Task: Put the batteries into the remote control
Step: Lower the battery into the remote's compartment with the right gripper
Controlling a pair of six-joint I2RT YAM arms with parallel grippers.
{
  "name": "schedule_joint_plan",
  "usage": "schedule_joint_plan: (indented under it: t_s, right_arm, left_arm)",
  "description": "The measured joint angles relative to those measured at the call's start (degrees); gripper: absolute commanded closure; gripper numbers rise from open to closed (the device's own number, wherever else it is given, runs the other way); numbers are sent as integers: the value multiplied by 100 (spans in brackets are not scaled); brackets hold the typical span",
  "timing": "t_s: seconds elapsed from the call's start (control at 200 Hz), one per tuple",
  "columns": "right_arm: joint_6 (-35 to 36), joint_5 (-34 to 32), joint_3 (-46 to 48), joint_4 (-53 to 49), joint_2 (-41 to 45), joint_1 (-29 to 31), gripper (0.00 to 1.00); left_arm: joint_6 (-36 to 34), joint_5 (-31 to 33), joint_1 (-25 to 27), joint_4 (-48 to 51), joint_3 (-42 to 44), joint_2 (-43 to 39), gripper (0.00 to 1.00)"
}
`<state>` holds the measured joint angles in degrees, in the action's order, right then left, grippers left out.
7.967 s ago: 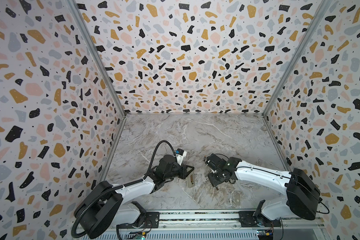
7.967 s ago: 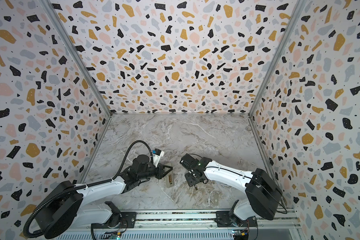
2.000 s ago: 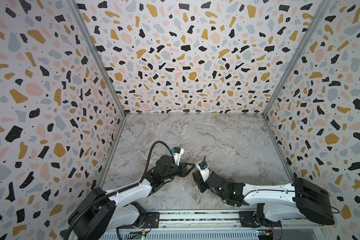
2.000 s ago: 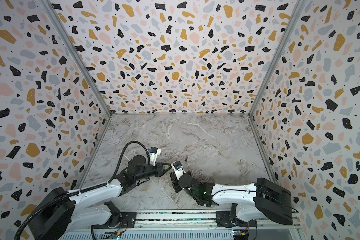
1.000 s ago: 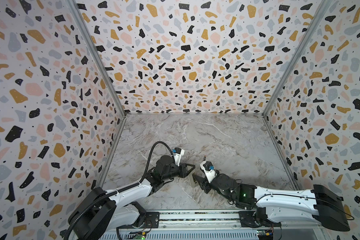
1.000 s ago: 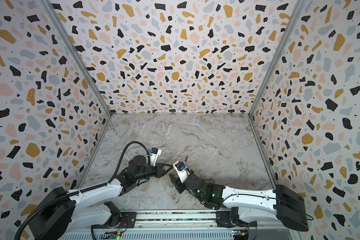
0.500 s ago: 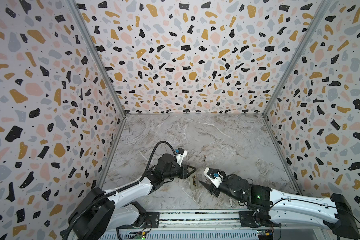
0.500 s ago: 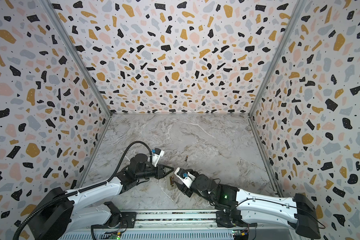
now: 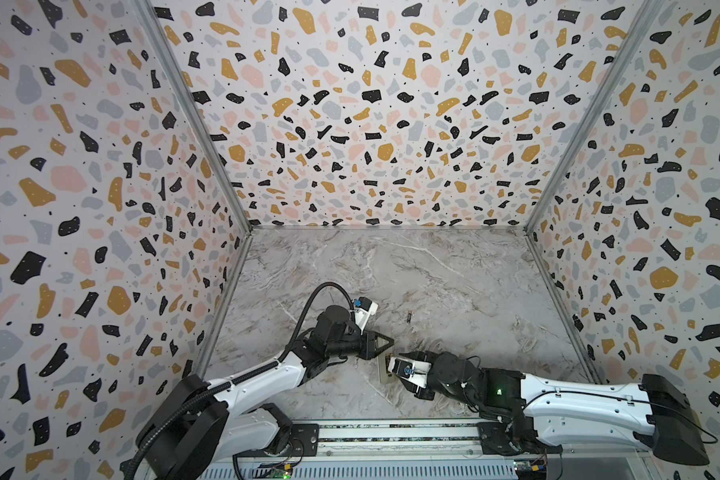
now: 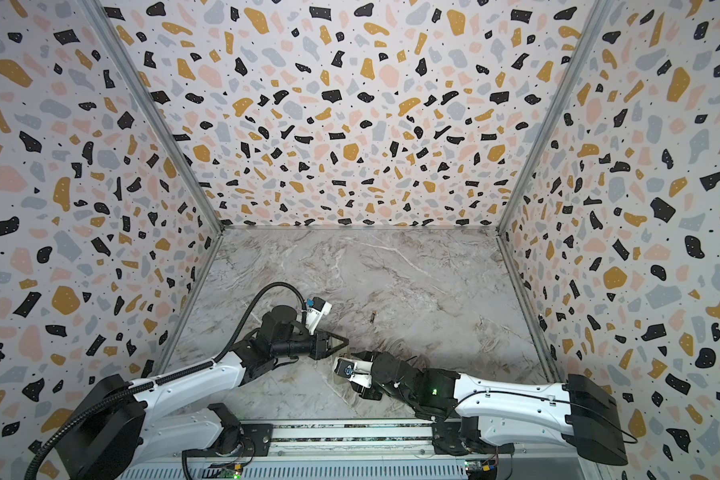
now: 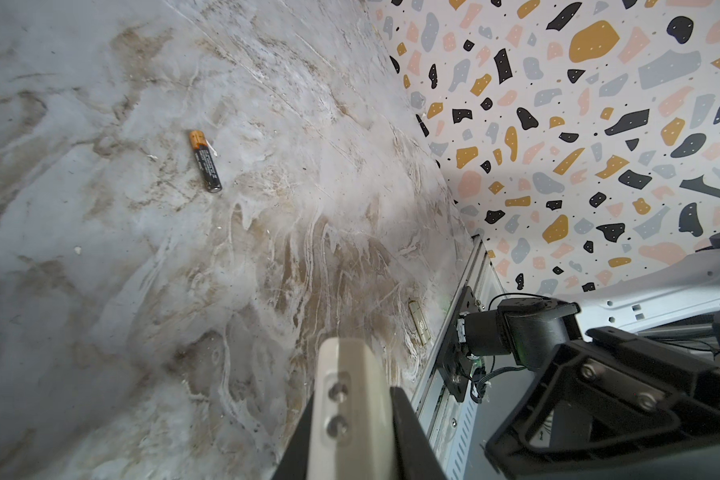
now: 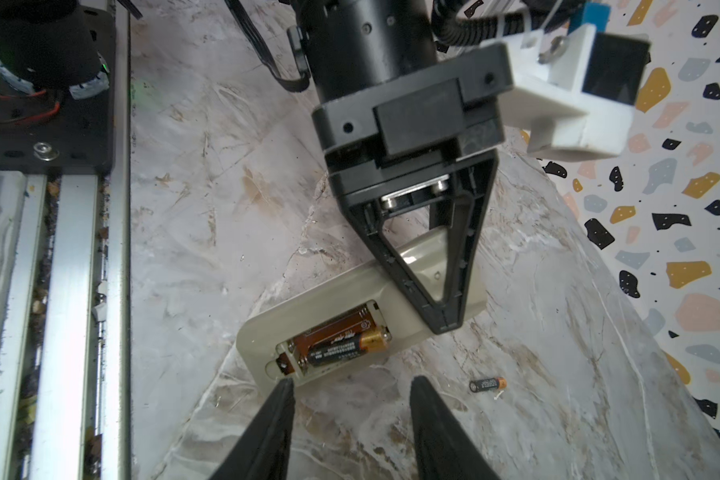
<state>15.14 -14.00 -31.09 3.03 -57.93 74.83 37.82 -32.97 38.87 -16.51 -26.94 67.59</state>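
One dark, copper-tipped battery (image 12: 341,347) is sitting in the slim white remote control (image 12: 262,332), beneath the clenched left end effector (image 12: 445,328). The empty right end effector (image 12: 352,380) is closing by the remote control, with the second battery (image 12: 487,384) lying loose on the marble counter (image 12: 208,216).

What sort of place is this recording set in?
Likely a robot test cell: terrazzo-print walls on three sides, marble-look tabletop, left arm and right arm mounted on a metal rail.
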Motion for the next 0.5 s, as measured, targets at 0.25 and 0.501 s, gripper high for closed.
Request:
schedule_joint_plan:
  t_s: [0.25, 0.501]
  right_arm:
    - [236, -120, -116, 94, -358, 0, 61]
    - [330, -214, -129, 153, -490, -2, 64]
  left_arm:
    - [-20, -66, 0, 0, 0, 0, 100]
    - [-37, -76, 0, 0, 0, 0, 100]
